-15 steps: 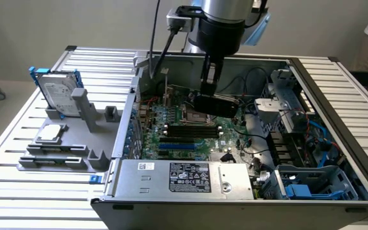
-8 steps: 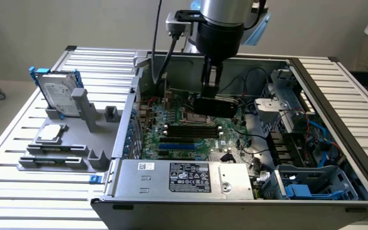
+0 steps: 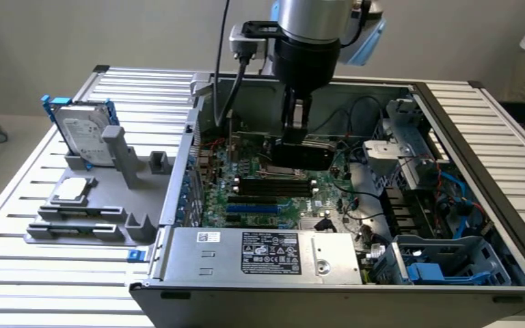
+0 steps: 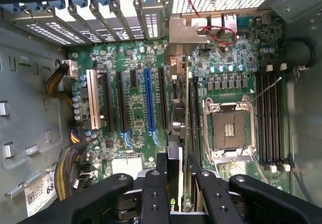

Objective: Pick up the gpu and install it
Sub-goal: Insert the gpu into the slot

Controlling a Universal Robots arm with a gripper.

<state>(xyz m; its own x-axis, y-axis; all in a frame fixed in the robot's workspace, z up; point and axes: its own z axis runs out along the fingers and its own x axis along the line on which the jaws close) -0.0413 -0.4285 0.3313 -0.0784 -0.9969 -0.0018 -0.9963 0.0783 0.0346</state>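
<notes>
Bright, even light; soft shadows lie inside the computer case (image 3: 335, 304).

Silver arm (image 3: 310, 17); black cable (image 3: 219, 41) (screw-studded black fingers (image 4: 154, 194))

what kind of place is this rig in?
Likely a robotics lab bench for PC assembly: an open computer case on a slatted aluminium table, a grey fixture holding a hard drive, the gripper holding the gpu.
</notes>
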